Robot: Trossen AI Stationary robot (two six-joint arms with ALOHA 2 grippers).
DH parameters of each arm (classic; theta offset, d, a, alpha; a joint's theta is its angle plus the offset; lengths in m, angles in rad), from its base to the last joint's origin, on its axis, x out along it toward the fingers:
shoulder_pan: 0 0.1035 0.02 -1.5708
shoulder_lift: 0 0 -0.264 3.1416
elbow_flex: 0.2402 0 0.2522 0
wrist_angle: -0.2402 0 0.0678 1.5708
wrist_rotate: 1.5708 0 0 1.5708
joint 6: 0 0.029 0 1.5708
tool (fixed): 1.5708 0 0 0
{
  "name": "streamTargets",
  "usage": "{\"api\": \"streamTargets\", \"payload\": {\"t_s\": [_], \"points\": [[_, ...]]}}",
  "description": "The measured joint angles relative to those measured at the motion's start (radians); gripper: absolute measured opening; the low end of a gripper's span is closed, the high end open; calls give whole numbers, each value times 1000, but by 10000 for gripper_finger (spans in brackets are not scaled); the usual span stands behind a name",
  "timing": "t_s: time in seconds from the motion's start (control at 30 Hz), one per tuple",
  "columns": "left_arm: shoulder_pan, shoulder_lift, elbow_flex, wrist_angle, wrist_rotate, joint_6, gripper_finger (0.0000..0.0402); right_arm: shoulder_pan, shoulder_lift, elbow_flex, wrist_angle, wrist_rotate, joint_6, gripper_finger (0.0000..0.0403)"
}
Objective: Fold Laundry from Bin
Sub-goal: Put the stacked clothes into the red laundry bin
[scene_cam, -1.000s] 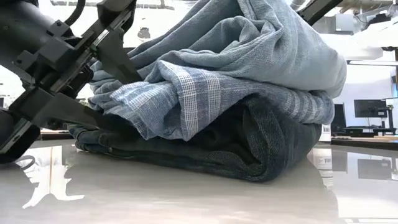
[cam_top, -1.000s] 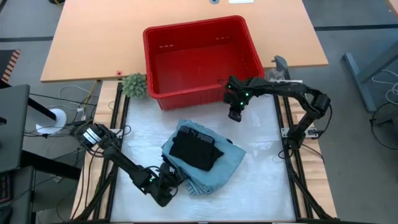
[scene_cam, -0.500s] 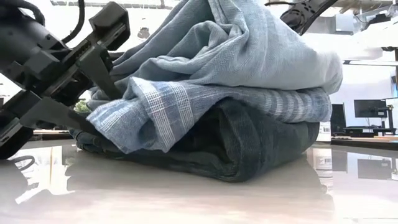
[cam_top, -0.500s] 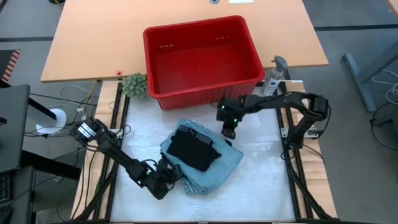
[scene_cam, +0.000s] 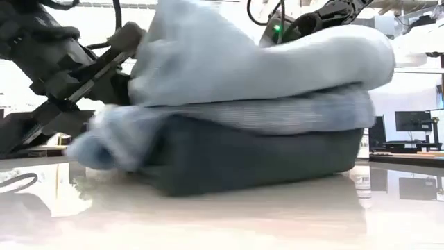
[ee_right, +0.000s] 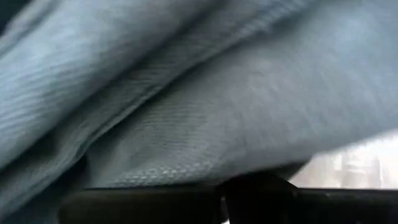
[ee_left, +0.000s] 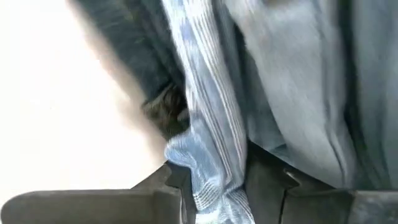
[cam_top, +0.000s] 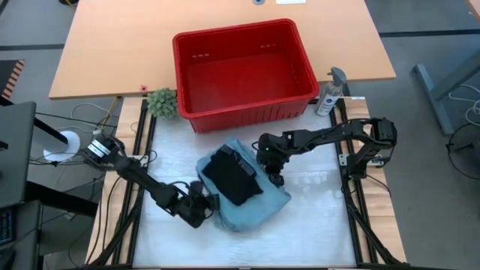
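The laundry is a folded stack in the middle of the table. A black garment lies on top of light blue denim. In the low view a blue-grey striped cloth lies between the pale denim and a dark denim piece at the bottom. My left gripper is at the stack's near left edge, shut on the striped cloth. My right gripper is shut at the stack's far right side. The red bin stands behind the stack with nothing in it. My left gripper pinches a loose edge of the striped cloth between its two fingers, coming slantwise down from the table's near left. The cloth runs on into the stack, which rests on the table. My right gripper lays its shut fingertips against the light blue denim at the stack's far right side, slanting down from the right. The stack lies on the table.
A small green plant sits left of the bin. A spray bottle stands at the bin's right. There is bare white table near and to the right of the stack.
My right gripper has swung from beside the bin toward the near left and down to the stack's right side. My left gripper has moved a little to the far left and down, and rolled. The stack has shifted and turned a little, and its striped corner, which stuck out, is pulled farther out to the left.
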Motion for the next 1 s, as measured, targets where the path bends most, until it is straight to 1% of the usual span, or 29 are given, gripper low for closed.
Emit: {"api": "streamTargets", "payload": {"t_s": [0.1,0.2,0.3,0.37,0.5,0.63,0.7,0.77,0.9,1.0], "points": [[25,-69,-3,-134,-14,43,96,7,0,1,19,12,34,29],[32,-128,-3,-213,-18,90,96,-7,-10,3,-18,71,80,34],[31,-180,-3,-244,8,158,96,-60,-44,9,-98,133,151,37],[26,-211,-3,-250,40,188,96,-94,-85,21,-160,138,146,37],[9,-253,-2,-248,56,192,96,-150,-202,39,-234,185,89,25],[-8,-276,1,-242,74,155,96,-215,-291,64,-248,337,-8,17],[-18,-279,1,-234,77,130,96,-244,-313,87,-246,404,-53,17],[-28,-280,4,-218,60,116,96,-264,-332,114,-243,463,-109,20],[-35,-281,25,-224,11,116,96,-299,-372,212,-144,550,-235,19],[-35,-281,29,-223,-12,131,96,-359,-350,288,-113,635,-317,18]]}}
